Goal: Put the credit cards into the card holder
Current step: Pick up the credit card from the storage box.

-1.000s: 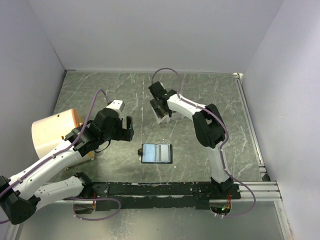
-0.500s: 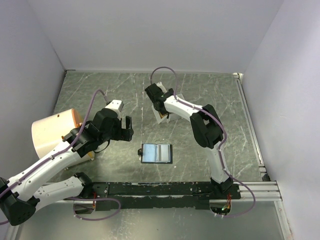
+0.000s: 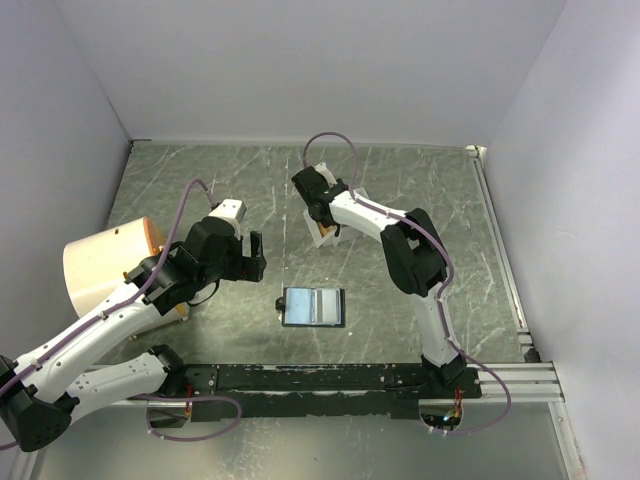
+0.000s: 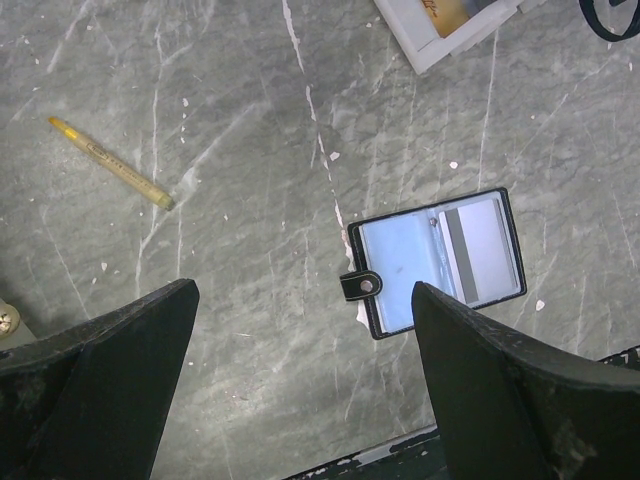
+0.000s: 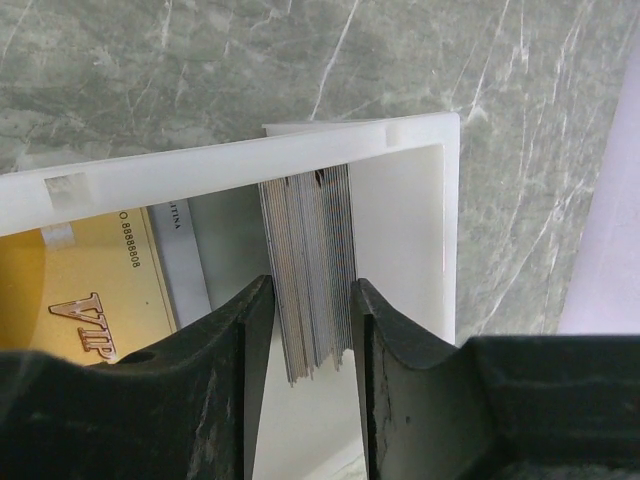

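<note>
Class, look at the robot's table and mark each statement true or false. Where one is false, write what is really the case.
1. The card holder lies open on the table. True.
2. The left gripper is holding a card. False: its jaws are wide open and empty, above the table.
3. The right gripper has a finger on either side of a stack of credit cards standing on edge in the white box. True.
4. The yellow pen lies inside the white box. False: it lies on the bare table, apart from the box.
5. A gold card lies flat in the white box beside the stack. True.
</note>
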Tool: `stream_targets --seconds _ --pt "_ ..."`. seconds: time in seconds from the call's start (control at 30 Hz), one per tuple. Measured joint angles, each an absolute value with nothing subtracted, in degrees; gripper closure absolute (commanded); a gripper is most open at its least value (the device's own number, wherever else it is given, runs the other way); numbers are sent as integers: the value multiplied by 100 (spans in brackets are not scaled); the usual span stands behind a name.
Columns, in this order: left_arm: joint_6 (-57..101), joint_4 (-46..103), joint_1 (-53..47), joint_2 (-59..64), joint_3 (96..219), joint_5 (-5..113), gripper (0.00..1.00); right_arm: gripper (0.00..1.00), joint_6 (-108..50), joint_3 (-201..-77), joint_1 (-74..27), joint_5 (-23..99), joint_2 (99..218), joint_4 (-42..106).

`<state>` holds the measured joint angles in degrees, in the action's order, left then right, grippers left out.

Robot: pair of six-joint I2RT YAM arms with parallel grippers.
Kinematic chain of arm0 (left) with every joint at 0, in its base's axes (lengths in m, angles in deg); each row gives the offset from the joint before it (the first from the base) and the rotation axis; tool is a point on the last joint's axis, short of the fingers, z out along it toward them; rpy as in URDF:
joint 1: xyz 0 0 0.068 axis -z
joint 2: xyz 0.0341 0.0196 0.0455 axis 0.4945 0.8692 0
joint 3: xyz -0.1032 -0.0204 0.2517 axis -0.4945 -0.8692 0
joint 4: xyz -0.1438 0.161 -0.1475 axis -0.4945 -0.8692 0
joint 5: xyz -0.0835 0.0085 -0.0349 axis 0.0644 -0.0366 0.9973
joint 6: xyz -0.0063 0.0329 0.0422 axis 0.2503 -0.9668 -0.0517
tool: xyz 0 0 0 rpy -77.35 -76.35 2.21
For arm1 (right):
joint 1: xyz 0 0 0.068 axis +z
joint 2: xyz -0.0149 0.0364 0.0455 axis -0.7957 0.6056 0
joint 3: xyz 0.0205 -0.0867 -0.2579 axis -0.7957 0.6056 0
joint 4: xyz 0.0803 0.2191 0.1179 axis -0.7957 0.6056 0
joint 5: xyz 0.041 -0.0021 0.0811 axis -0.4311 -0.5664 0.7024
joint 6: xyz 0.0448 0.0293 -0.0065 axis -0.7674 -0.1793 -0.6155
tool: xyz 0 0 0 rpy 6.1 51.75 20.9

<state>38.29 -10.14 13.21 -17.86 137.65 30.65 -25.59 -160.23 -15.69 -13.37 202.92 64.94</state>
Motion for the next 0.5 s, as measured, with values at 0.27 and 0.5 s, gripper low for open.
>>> stream_targets --seconds 0.27,0.5 --pt "3836 -1016 1321 -1786 13765 3046 0 57 -2514 -15881 -1610 -1256 20292 6343" --pt "3836 -1018 1319 -1793 13765 3026 0 60 -2514 -15758 -1755 -1090 20292 6214"
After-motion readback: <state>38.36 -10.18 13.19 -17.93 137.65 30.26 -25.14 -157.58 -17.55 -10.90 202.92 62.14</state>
